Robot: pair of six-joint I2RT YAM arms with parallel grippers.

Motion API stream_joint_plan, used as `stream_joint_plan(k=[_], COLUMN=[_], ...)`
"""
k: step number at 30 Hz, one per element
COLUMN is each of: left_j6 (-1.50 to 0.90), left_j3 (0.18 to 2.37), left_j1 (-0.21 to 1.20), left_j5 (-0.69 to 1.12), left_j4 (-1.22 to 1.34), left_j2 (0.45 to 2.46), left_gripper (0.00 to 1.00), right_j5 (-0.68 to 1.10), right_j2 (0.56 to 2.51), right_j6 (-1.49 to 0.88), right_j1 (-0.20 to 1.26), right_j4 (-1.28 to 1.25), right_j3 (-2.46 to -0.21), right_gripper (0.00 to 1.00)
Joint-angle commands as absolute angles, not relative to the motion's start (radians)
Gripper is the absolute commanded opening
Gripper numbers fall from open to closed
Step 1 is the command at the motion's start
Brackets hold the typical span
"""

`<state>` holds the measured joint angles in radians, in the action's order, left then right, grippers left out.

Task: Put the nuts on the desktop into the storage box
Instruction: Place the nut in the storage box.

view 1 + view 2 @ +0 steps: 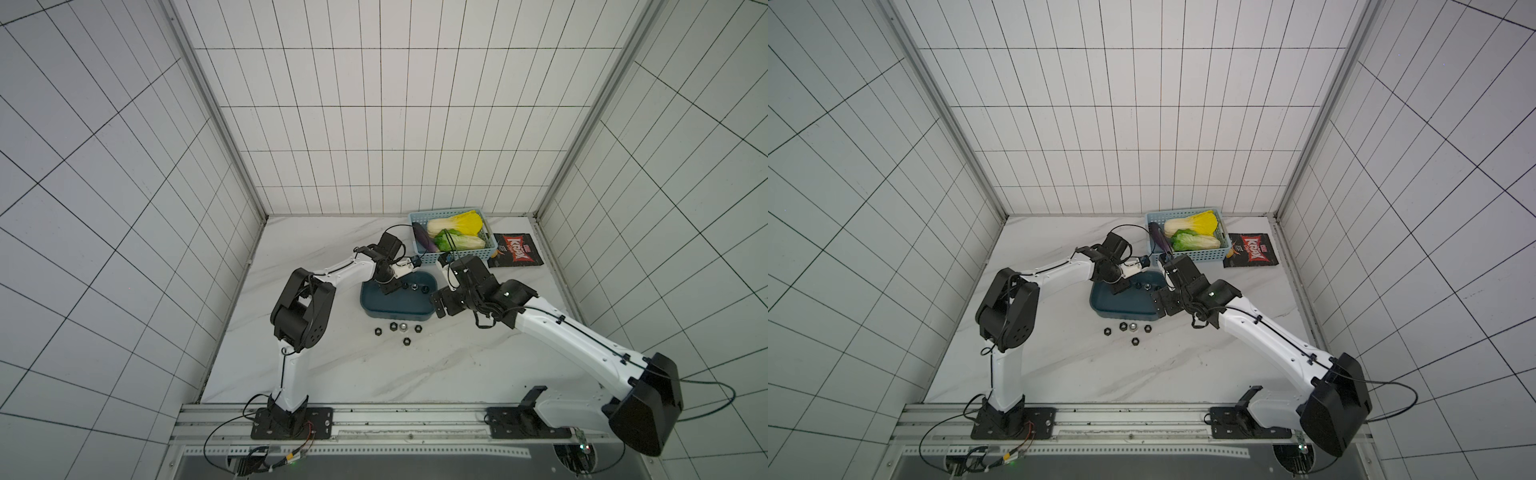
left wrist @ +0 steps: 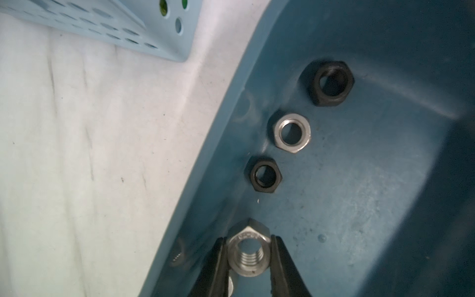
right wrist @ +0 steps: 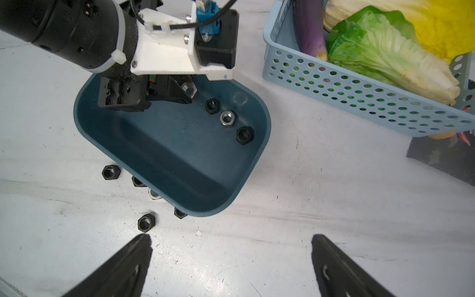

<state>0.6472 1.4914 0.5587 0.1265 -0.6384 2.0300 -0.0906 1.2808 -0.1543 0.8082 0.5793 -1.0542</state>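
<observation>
Silver nut (image 2: 248,257) clamped in the left gripper (image 2: 248,240) over the teal storage box (image 3: 164,144).
Right gripper (image 3: 231,237) gapes wide above the surface (image 3: 321,205); five nuts (image 1: 406,341) lie on the box's near side.

Ten nuts (image 3: 146,222) in all, six black and four silver; four lie in the one storage box (image 3: 164,154), two black, two silver; one silver sits pinched in the left gripper (image 2: 248,257); five lie on the desktop (image 3: 308,205), four black, one silver; one basket (image 3: 359,95); two cabbages (image 3: 380,51); one eggplant (image 3: 308,30); one snack packet (image 1: 515,249).
</observation>
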Motion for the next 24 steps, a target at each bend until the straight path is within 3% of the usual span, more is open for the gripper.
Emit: stream_joint_plan(k=[1,14,24], left_j6=[0.66,0.641,0.643], left_j3=[1.486,1.552,1.592], left_j1=[0.553,0.554,0.552], left_j5=[0.122,0.129,0.137], left_j4=[-0.598,-0.672,-0.709], left_j2=[2.049,2.083,2.102], left_gripper=[0.2,0.23,0.37], right_j5=[-0.102,-0.137,-0.14], right_j2=[1.301,1.296,1.293], right_j6=[-0.173,-0.182,-0.179], right_j1=[0.821,0.83,0.83], right_j4=[0.577,0.598,0.61], right_j3=[-1.034,-1.049,-1.058], right_gripper=[0.99,1.0,1.0])
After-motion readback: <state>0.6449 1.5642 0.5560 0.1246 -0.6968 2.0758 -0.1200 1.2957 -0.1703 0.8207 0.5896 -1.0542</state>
